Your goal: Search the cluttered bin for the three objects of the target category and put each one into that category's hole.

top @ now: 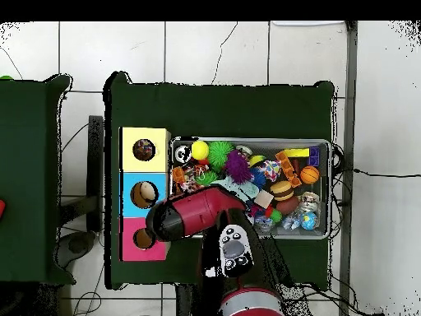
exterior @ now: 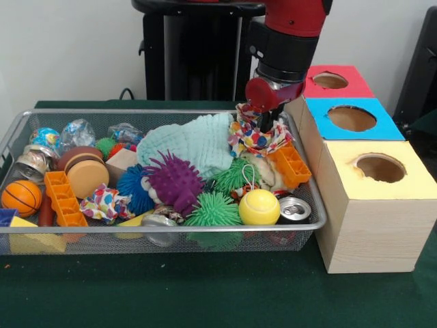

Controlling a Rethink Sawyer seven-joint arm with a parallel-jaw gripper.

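Front view is showing the gripper point(exterior: 263, 123) pressing into a polka-dot cloth point(exterior: 258, 139) at the wire bin's point(exterior: 164, 232) two o'clock corner; its fingertips are lying buried in the folds, so whether it is clamping anything cannot be told. Three box holes are showing: red point(exterior: 330, 80), blue point(exterior: 351, 118), yellow point(exterior: 380, 167). A second patterned cloth point(exterior: 104, 203) is sitting at eight o'clock, well apart from the gripper.

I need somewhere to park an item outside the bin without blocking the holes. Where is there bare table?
The bin is packed wall to wall, with no bare mesh visible. Free green table runs in a wide strip along the bin's front, continuing below the yellow box. In the overhead view, bare cloth also borders the bin's long side away from the arm. The gripper crowds the corner beside the boxes.
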